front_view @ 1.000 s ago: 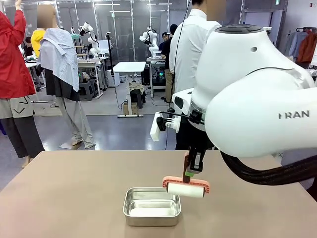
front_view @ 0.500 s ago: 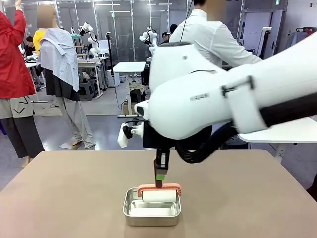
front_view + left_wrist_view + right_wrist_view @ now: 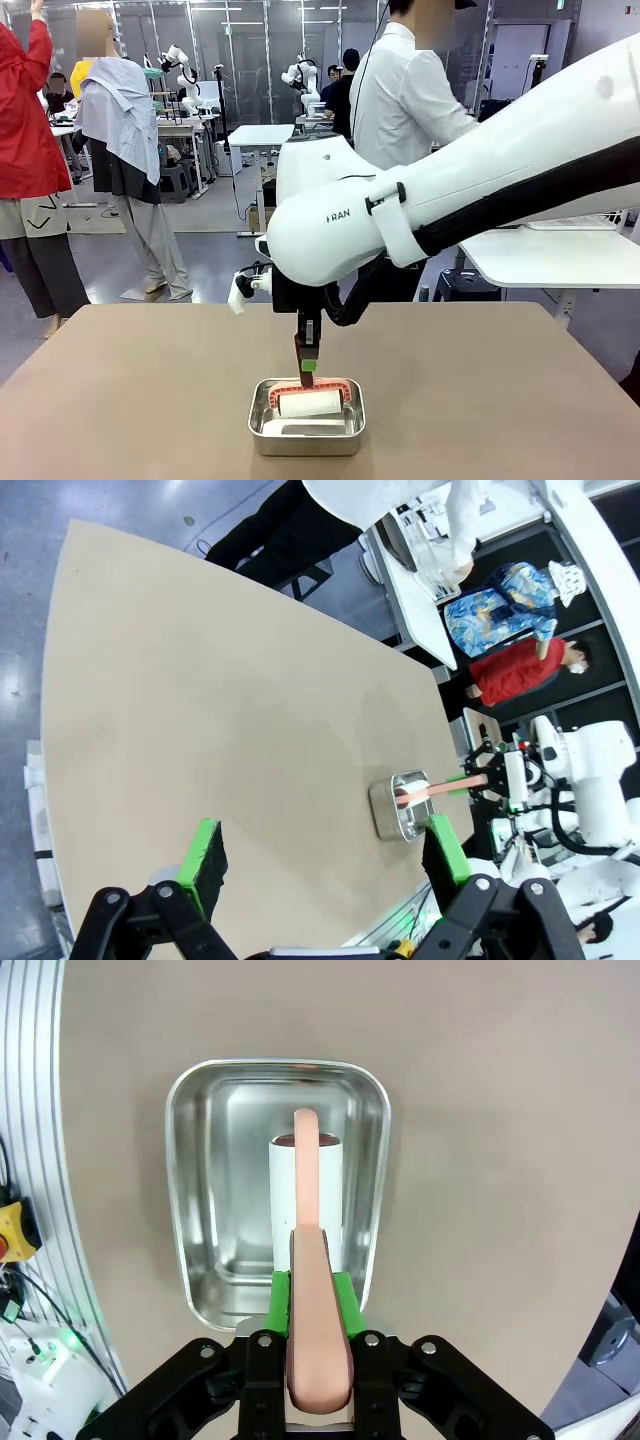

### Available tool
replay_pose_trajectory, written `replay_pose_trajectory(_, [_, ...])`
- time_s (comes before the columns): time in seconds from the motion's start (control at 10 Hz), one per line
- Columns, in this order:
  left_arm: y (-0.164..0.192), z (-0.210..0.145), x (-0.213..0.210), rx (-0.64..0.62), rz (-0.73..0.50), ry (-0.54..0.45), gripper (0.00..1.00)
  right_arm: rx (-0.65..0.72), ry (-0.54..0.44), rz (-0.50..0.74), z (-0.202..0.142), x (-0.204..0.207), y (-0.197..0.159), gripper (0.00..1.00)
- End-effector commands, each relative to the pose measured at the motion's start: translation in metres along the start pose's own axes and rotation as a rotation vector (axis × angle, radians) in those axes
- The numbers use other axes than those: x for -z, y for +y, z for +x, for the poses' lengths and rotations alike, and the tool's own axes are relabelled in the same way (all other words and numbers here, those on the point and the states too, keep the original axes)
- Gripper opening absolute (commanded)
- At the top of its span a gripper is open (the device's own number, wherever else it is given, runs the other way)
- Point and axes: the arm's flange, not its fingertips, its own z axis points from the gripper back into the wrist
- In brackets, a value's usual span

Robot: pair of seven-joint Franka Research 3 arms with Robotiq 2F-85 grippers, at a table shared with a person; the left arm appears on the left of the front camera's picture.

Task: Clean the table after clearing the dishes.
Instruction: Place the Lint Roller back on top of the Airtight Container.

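The right pincer [image 3: 318,1305] is clamped tight on the salmon-pink plastic handle [image 3: 308,1260] of a white cylindrical lint roller [image 3: 308,403], its green pads pressing the handle from both sides in the right wrist view. The handle stands roughly upright under the pincer in the front view, and the roller drum hangs inside the small rectangular steel pan with rounded corners [image 3: 306,430], low between its walls; whether the drum touches the pan floor I cannot tell. The pan sits near the counter's near edge, about midway along it.

The left pincer [image 3: 325,860] has its jaws spread wide with nothing between them, held high over the counter near one long edge, well apart from the pan, which lies toward the far corner in that wrist view.

As to progress: the large matte brownish-taupe counter [image 3: 150,400] carries no plates, trays or cutlery, so the clearing of the dishes looks finished. With the roller lowered into the pan, my judgement is that the rolling of the top is either over and the tool is being put away, or it is just being picked up; the present pictures alone do not settle which. The counter surface looks even and free of crumbs, which leans toward the cleaning being done, leaving only the release of the handle and the withdrawal of the arm.
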Motion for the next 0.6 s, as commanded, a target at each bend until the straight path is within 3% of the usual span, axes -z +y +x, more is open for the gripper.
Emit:
replay_pose_trajectory(0.0, [-0.001,0.003,-0.004,-0.008,-0.002,0.013,1.00,-0.050,-0.009,0.039,-0.003,-0.002,-0.017,0.21])
replay_pose_trajectory(0.5, [-0.001,0.003,-0.004,-0.008,-0.002,0.013,1.00,-0.004,-0.053,0.163,-0.021,0.022,-0.051,0.21])
